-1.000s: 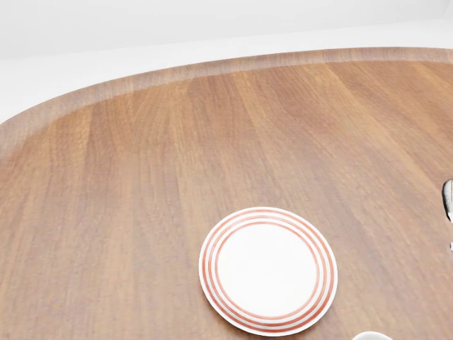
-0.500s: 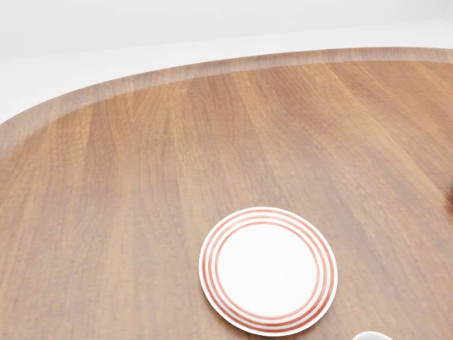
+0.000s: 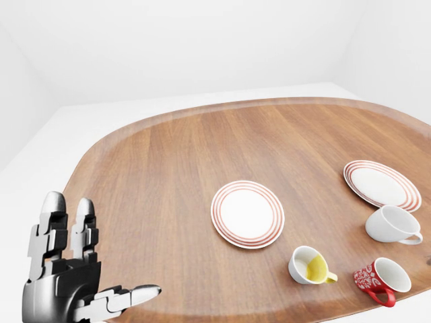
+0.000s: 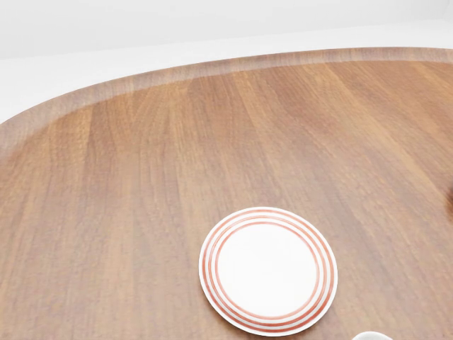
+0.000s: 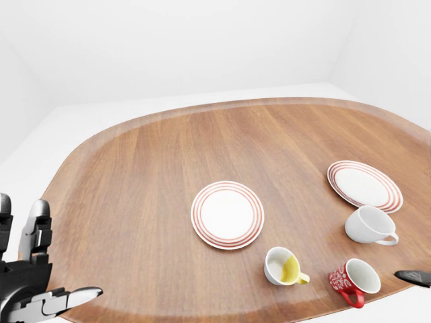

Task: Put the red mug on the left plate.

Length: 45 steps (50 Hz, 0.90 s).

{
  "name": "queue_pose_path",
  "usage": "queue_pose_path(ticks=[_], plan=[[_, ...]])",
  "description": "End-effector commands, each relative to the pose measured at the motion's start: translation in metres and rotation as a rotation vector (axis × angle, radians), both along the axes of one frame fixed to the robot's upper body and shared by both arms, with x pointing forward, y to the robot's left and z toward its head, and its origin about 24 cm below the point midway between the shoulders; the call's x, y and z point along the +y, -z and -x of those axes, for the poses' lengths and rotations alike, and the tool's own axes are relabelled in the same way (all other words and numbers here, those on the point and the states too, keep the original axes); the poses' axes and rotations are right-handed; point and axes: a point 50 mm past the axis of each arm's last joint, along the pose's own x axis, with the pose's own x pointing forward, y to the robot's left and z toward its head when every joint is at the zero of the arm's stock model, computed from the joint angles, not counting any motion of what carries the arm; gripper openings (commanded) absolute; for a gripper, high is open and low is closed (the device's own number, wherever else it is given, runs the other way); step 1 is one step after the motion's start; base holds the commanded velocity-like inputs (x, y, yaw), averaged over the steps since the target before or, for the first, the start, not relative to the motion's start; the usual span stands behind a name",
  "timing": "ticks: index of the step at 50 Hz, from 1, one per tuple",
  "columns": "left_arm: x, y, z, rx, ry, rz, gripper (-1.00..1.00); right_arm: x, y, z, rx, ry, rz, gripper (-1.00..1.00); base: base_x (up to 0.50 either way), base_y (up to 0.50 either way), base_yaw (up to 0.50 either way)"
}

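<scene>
The red mug (image 3: 382,279) with white patterning lies tipped on its side near the wooden table's bottom right edge, mouth up-right, handle toward the bottom. The left plate (image 3: 247,214), white with red rings, lies at the table's middle; it also shows in the head view (image 4: 268,270). My left hand (image 3: 101,259) is at the bottom left, fingers spread open and empty, far left of the plate. Only a dark tip of my right hand (image 5: 414,276) shows at the right edge of the right-eye view, just right of the red mug.
A second red-ringed plate (image 3: 382,184) lies at the right. A white mug (image 3: 392,225) lies on its side below it. A white mug with a yellow inside (image 3: 310,265) sits between the left plate and the red mug. The round wooden table (image 3: 168,155) stretches wide toward the top left.
A silver part of my right hand at the head view's right edge a second ago has drawn out of that view. The plate and table have not moved.
</scene>
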Motion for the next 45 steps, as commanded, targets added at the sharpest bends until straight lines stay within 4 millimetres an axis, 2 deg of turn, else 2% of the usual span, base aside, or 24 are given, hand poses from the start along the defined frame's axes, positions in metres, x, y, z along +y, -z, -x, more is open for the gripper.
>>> queue_pose_path(ticks=[1, 8, 14, 26, 33, 39, 45], plan=[[0.001, -0.001, 0.001, 0.000, -0.001, -0.011, 1.00, -0.053, 0.020, 0.049, -0.047, 0.138, -0.189, 1.00, 0.00, 0.00, 0.00], [0.001, -0.001, 0.002, 0.000, 0.001, -0.018, 1.00, -0.074, 0.039, 0.068, 0.028, 0.245, -0.274, 1.00, 0.00, 0.00, 0.00], [0.002, -0.002, 0.002, -0.006, 0.000, -0.020, 1.00, -0.079, 0.042, 0.079, 0.027, 0.282, -0.296, 1.00, 0.00, 0.00, 0.00], [0.004, -0.003, 0.003, -0.010, 0.000, -0.034, 1.00, -0.079, 0.051, 0.077, 0.055, 0.286, -0.321, 1.00, 0.00, 0.00, 0.00], [0.004, -0.004, 0.003, -0.008, 0.003, -0.041, 1.00, -0.076, 0.063, 0.072, 0.137, 0.294, -0.327, 1.00, 0.00, 0.00, 0.00], [0.003, -0.003, 0.002, -0.005, -0.001, -0.041, 1.00, -0.082, 0.078, 0.048, 0.238, 0.268, -0.346, 1.00, 0.00, 0.00, 0.00], [0.001, 0.000, -0.002, 0.010, 0.000, -0.036, 1.00, -0.080, 0.091, 0.040, 0.303, 0.243, -0.372, 1.00, 0.00, 0.00, 0.00]])
